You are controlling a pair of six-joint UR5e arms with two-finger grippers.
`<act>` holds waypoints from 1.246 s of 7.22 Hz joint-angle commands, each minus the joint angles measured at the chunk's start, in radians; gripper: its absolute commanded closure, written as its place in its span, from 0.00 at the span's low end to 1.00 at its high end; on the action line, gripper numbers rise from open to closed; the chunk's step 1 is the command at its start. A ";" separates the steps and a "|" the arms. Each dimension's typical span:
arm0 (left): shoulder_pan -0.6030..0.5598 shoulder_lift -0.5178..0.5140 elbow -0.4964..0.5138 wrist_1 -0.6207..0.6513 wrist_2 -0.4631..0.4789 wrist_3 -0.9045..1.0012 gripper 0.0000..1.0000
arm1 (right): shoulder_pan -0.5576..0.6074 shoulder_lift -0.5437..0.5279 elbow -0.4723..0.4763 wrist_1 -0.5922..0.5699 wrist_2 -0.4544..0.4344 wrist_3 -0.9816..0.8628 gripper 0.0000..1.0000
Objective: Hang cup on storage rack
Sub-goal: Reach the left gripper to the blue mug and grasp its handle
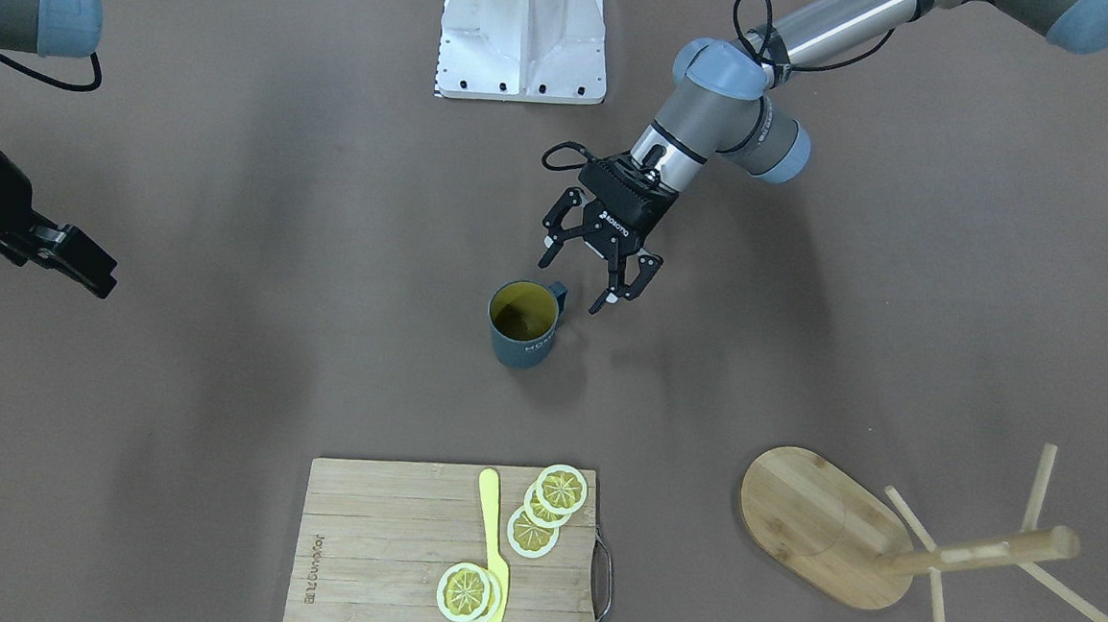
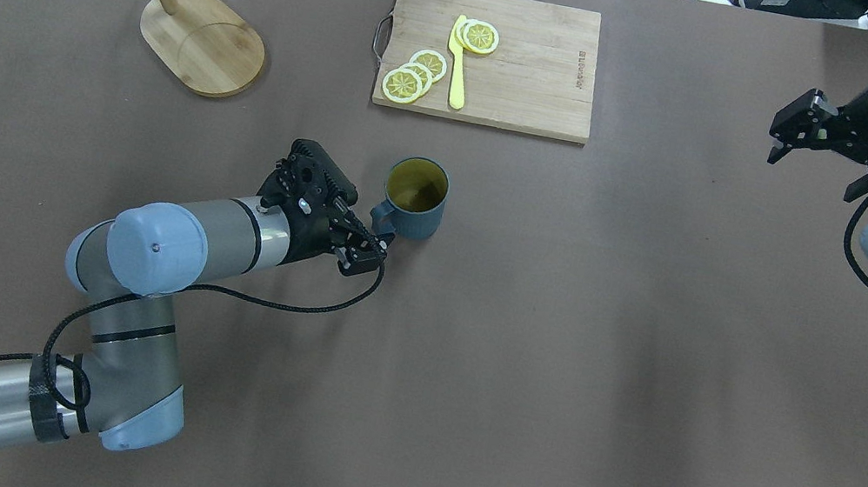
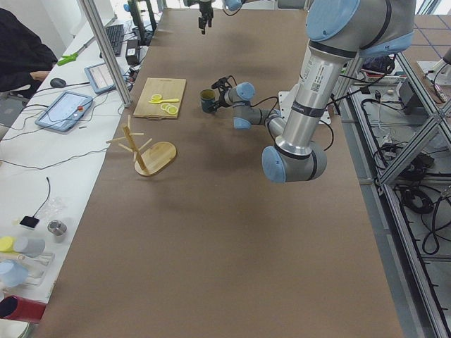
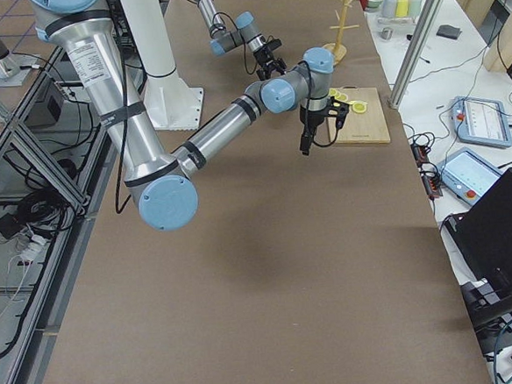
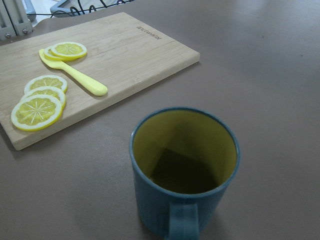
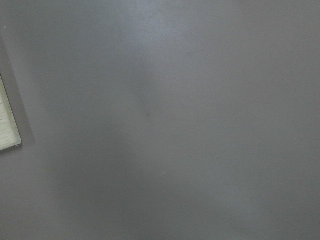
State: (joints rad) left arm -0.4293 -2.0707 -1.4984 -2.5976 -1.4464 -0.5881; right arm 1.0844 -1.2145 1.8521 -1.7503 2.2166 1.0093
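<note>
The blue-grey cup [image 1: 521,323] stands upright mid-table, yellowish-green inside, with its handle turned toward my left gripper. It also shows in the overhead view [image 2: 415,198] and fills the left wrist view [image 5: 185,170]. My left gripper [image 1: 577,276] is open and empty, close to the handle without touching it; it also shows from overhead [image 2: 365,234]. The storage rack [image 1: 820,524], a wooden mug tree on an oval base, stands at the far left of the table [image 2: 203,42] with bare pegs. My right gripper [image 2: 811,174] is open and empty, held far to the right.
A slatted cutting board [image 2: 491,59] with lemon slices [image 2: 413,77] and a yellow knife [image 2: 458,62] lies beyond the cup. The robot's white base plate [image 1: 523,30] is at the near edge. The right wrist view shows brown tabletop and a corner of the cutting board.
</note>
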 commanded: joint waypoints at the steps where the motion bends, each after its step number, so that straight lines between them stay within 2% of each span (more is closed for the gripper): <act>1: 0.001 -0.032 0.053 -0.022 0.004 -0.005 0.23 | -0.001 0.001 0.001 -0.001 0.000 0.000 0.00; 3: 0.001 -0.040 0.081 -0.050 0.004 -0.007 0.26 | -0.001 0.001 -0.001 -0.001 0.000 0.000 0.00; 4: 0.001 -0.040 0.079 -0.052 0.004 -0.007 0.31 | -0.001 0.001 -0.001 -0.001 0.000 0.000 0.00; 7: 0.001 -0.040 0.073 -0.064 0.000 -0.015 0.67 | -0.001 0.001 -0.002 -0.001 0.002 0.002 0.00; 9: 0.000 -0.039 0.070 -0.105 -0.005 -0.015 1.00 | -0.003 0.003 0.001 -0.001 0.009 0.009 0.00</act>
State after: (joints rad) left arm -0.4281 -2.1099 -1.4263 -2.6756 -1.4488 -0.6025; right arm 1.0824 -1.2124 1.8513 -1.7518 2.2204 1.0152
